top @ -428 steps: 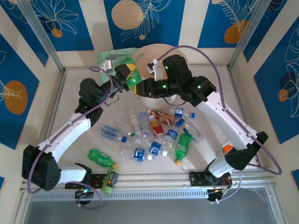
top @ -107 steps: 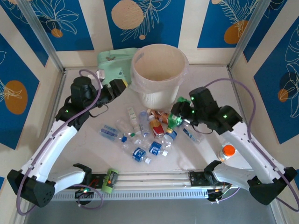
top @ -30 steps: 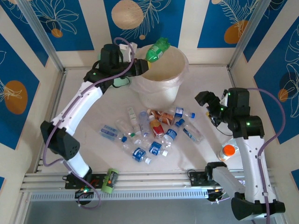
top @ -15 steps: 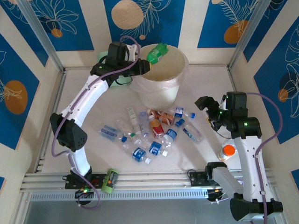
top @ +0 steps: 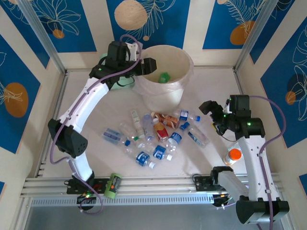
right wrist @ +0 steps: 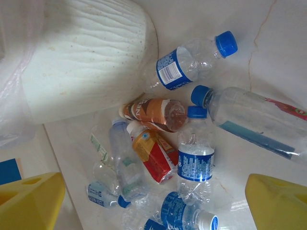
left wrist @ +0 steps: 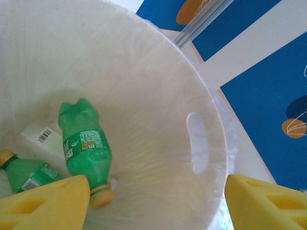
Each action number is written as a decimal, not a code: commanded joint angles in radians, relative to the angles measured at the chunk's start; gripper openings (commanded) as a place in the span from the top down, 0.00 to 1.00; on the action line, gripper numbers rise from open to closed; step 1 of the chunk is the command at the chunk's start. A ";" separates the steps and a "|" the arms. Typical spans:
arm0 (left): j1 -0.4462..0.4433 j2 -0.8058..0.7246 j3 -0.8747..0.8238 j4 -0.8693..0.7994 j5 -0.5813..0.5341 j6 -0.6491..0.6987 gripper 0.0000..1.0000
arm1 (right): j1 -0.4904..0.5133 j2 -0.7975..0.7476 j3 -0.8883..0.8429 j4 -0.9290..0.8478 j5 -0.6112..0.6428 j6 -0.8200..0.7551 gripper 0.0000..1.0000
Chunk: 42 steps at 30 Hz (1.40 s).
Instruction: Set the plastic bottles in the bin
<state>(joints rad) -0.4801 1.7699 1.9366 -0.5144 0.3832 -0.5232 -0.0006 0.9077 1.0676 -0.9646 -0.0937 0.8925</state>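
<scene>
Over the bin (top: pixel 189 63) the left gripper (top: pixel 147 65) gapes empty, its wrist view resolving two green bottles (left wrist: pixel 84 146) lying inside (top view: a single green blob), while the right gripper (right wrist: pixel 153 201) hovers, jaws wide apart, above the bottle heap (right wrist: pixel 194 160) on the table (right wrist: pixel 268 62).

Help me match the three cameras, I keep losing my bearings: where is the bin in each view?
Top external: the bin stands upper middle, behind the loose bottles.
Left wrist: seen from above, its inner wall spans left and centre.
Right wrist: its ribbed outer wall sits upper left.
Shared landmark: the translucent bag lining its rim.
</scene>
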 commanded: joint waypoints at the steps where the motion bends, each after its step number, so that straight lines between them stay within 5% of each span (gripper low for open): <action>1: -0.008 -0.122 -0.050 0.034 -0.018 -0.007 0.22 | -0.004 0.018 -0.021 -0.003 -0.007 -0.030 0.03; 8: -0.005 -0.401 -0.404 0.146 -0.081 -0.052 0.08 | -0.005 0.070 -0.069 0.001 0.013 -0.053 0.03; 16: -0.003 -0.612 -0.701 0.177 -0.112 -0.150 0.09 | 0.000 0.135 -0.105 0.021 0.059 -0.061 0.04; 28: -0.003 -0.644 -0.848 0.243 -0.063 -0.250 0.21 | 0.065 0.307 -0.121 0.046 0.141 -0.081 0.04; 42: -0.018 -0.681 -1.017 0.290 -0.052 -0.329 0.22 | 0.192 0.432 -0.058 0.003 0.256 -0.080 0.03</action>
<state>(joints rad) -0.4911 1.1263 0.9310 -0.2687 0.3134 -0.8268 0.1879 1.3056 0.9844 -0.9321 0.1337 0.8249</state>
